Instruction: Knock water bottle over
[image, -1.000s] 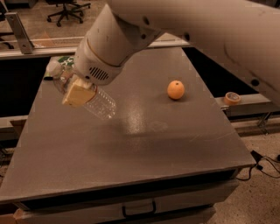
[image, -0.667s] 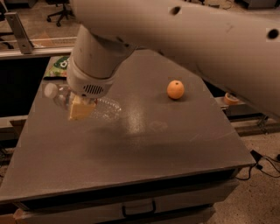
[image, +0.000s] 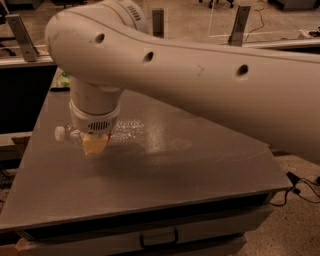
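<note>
Since a second ago the arm (image: 210, 80) has swung down and across my camera view, so its white shell now fills the upper half. With it, the tool (image: 95, 147) has dropped close to the bench (image: 160, 195). The water bottle (image: 126, 131), which was tilted at the tool back then, now lies on its side on the grey bench top. Its white cap (image: 60, 133) sticks out just left of the tool, and its clear ribbed body shows just right of it. The middle of the bottle is hidden behind the tool's wrist and yellowish pad (image: 93, 142). The tool sits over and in front of that hidden part, low at the bench surface. Whether the tool is clenched on the bottle or released, I cannot tell from here. Behind the tool, at the far left edge of the bench, a green packet (image: 60, 80) peeks out past the wrist. Below and to the right of the tool, on the bench's front face, I see a dark drawer handle (image: 159, 239).
</note>
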